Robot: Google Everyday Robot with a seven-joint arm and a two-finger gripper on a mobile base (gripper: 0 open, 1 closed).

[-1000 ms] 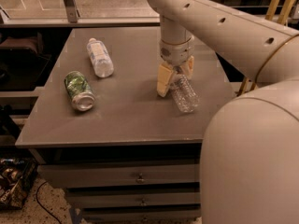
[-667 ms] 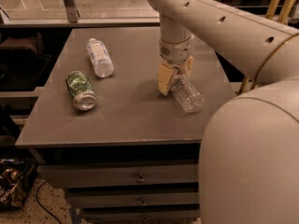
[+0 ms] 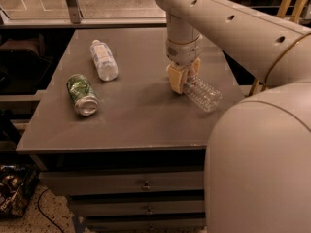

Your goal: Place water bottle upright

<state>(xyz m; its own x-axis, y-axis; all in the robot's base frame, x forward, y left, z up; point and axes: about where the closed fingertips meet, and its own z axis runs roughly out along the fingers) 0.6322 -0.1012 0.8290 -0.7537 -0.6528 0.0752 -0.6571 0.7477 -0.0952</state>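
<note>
Camera view: claw (image 3: 185,77) clasps clear ribbed water bottle (image 3: 204,94) lying down.

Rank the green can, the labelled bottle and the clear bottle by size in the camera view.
1. Labelled bottle, largest.
2. Green can and water bottle look alike; the end effector covers that bottle's cap end.

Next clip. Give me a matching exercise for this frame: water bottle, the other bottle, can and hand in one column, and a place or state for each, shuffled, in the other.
1. water bottle
2. labelled bottle
3. can
4. hand

a. green, lying nearest the table's left edge
b. over the table's right half, closed on a bottle's neck end
c. clear and ribbed, right of centre
d. lying at the back left, cap toward the back

Pairs: 1-c, 2-d, 3-a, 4-b
</note>
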